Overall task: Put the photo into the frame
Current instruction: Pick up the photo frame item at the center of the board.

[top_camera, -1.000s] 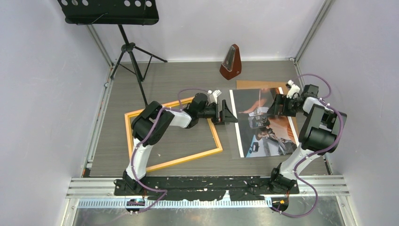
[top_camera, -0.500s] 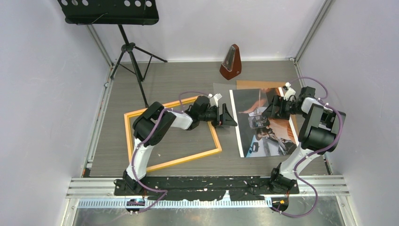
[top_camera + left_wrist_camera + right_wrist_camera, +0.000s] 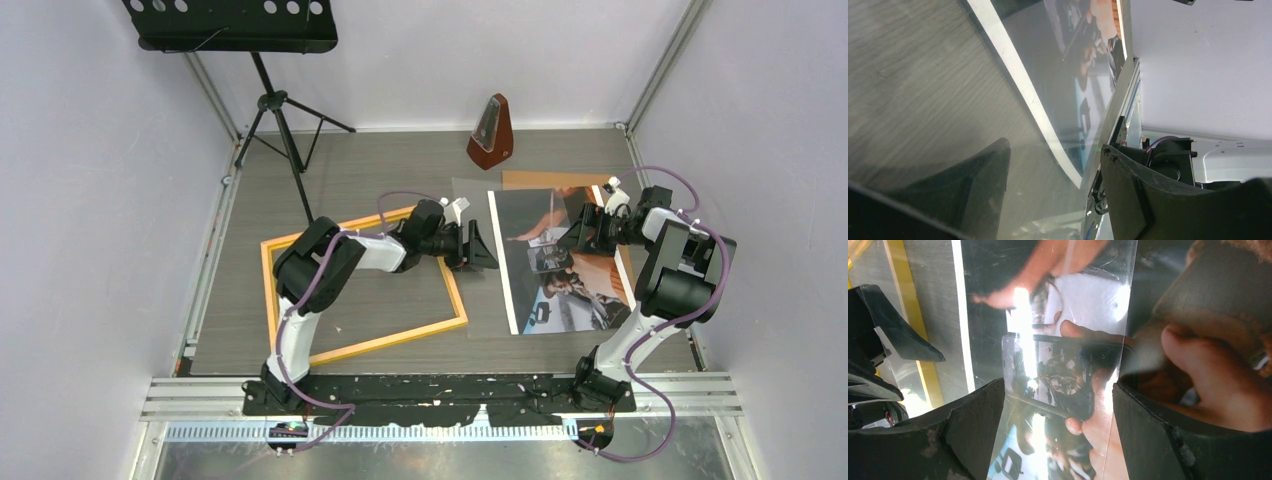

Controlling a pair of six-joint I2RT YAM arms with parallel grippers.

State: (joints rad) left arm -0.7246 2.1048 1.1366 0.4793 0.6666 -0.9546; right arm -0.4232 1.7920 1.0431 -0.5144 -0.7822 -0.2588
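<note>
At the far edge of the grey wood-grain tabletop (image 3: 380,170) stand one brown wooden pyramid-shaped metronome (image 3: 490,132) and, to its left, one black perforated metal music stand on a tripod (image 3: 232,22), both well apart from the work.

There is one thin yellow-orange wooden picture frame (image 3: 390,339), lying flat on the left half with bare tabletop inside it. The left arm reaches across its opening and over its far right corner. The one large glossy photo with a white border (image 3: 570,290) lies flat to the right of the frame, outside it. A single plain brown fibreboard sheet (image 3: 535,179) peeks out from under the photo's far edge. One clear see-through sheet (image 3: 1083,295) lies over the photo's left part and catches glare.

The left pincer (image 3: 482,245) sits low between frame and photo, its black fingers (image 3: 1148,200) apart. One finger shows hazily through the clear sheet, but contact cannot be told. The right pincer (image 3: 583,230) hovers over the photo's far right part, fingers (image 3: 1158,440) wide apart, holding nothing.
</note>
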